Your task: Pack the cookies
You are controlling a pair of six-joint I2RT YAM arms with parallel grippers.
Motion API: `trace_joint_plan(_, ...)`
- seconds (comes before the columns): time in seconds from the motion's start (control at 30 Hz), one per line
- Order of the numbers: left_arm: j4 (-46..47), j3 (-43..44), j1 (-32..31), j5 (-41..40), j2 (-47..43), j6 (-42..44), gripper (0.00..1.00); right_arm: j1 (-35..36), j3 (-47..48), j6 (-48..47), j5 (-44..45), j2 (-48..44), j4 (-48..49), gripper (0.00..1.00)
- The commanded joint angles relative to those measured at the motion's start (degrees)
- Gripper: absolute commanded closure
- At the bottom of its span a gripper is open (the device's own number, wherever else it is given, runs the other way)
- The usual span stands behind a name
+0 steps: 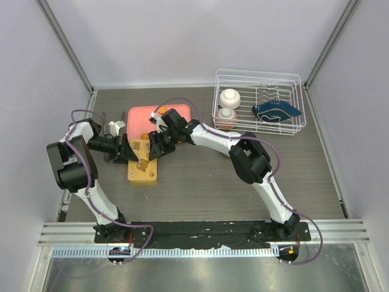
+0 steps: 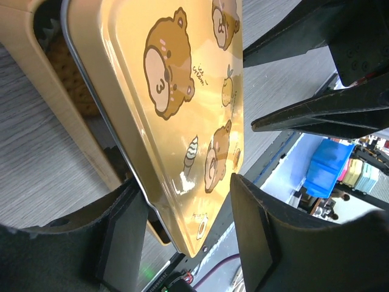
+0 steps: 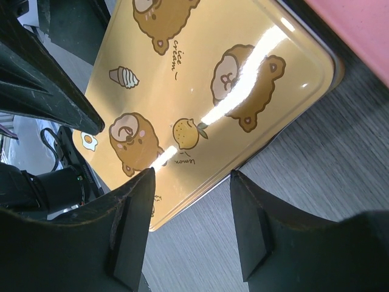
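Two hands meet over one tin near the bench's [image 1: 213, 176] left-centre.

L side: the left hand [image 2: 185, 201] straddles a corner of the yellow bear-print lid [image 2: 176, 91]. One finger [image 2: 124, 237] lies against the lid rim; the other looks close to the opposite edge. Can't tell if it's clamping the lid or letting go.

Centre: the lid sits over the beige box [image 2: 42, 85] but not flush. The left wrist view shows a gap along one side, and through it a brown, rough-textured cookie [image 2: 70, 73] inside the box. The other cookies are hidden under the lid, so no count is possible. Packing itself looks about done; the step in hand is prob. seating the lid.

R of that: the right hand [image 3: 189, 176] comes in from the other side, fingers spread over the lid's long edge, w/ nothing pinched between them.

To do it well: square the lid corners to the box rim first, then press down evenly from both sides, not at one corner, or it will tip and pop up opposite. Keep the box from sliding on the bench while pushing. Watch that no cookie rides up under the rim.

Behind the tin: a pink tray [image 1: 143, 118]. Far R: a wire dish rack [image 1: 258, 76] w/ crockery, well apart and not needed.
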Motion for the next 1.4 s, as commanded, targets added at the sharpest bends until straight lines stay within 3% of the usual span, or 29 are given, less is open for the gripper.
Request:
trace_joint_plan(0.0,0.87,1.33,0.35,-1.57,-2.68,-0.21,0.41,0.53,2.06,0.42,-1.08,-0.28,2.36,0.42)
trace_joint_plan(1.37,2.63,1.94,0.35,-7.72,-8.21,-0.91,0.39,0.53,3.11,1.21,-1.87,1.31,2.71,0.42)
